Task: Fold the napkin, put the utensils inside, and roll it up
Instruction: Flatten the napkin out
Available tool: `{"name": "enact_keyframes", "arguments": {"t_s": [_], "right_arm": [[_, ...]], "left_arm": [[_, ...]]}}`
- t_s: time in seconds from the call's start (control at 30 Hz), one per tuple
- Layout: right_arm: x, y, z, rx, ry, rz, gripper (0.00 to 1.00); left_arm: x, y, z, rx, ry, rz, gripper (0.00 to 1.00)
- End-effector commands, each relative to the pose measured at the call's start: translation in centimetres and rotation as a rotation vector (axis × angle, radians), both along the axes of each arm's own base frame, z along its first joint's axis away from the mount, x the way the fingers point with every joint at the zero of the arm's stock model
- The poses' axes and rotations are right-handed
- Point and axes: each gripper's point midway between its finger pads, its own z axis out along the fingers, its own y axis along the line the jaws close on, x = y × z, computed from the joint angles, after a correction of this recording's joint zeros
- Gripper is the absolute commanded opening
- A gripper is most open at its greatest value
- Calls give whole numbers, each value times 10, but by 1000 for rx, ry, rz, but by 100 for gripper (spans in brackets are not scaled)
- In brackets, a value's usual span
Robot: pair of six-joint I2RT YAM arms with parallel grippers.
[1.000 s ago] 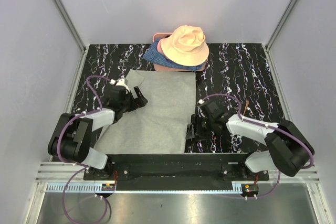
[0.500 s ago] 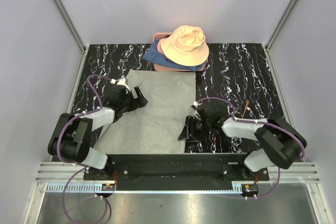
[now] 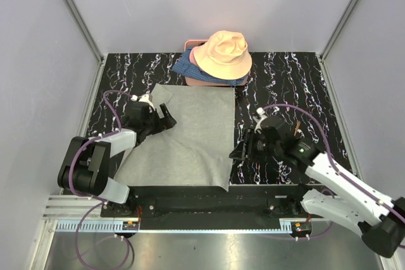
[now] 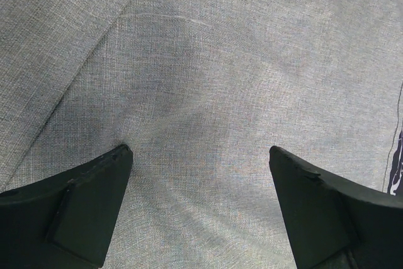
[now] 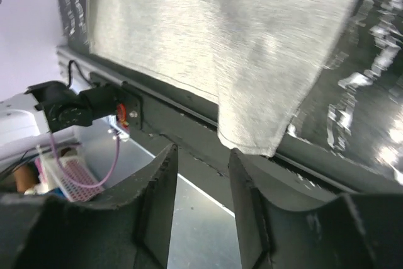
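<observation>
Loosely spread, the plain light-grey woven napkin point(image 3: 190, 137) covers the black marbled worktop point(image 3: 291, 80); left claw point(image 4: 198, 150) gapes wide, right claw point(image 5: 202, 149) narrowly parted, empty.

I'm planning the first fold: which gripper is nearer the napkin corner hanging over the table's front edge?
Right. The right gripper hovers open beside the napkin's overhanging corner; the left gripper is over its far left side.
</observation>
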Motion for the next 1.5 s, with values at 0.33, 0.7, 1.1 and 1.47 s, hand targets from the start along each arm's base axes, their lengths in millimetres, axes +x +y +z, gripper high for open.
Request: {"name": "enact_keyframes", "arguments": {"t_s": [0.33,0.7,1.1,1.47], "right_arm": [[0,-21,-85,-258,152,-46,54],[41,-11,-76,-334,26,-20,54],[55,-15,-72,-303,32,-36,54],[49,-26,-73,-275,44,-72,55]], "left_arm": [[5,-2,32,-21,-30,-12,99],[94,42,88,346,-32,78,69],[155,12,32,423,102,-45,50],[162,15,0,466,172,-18,43]]}}
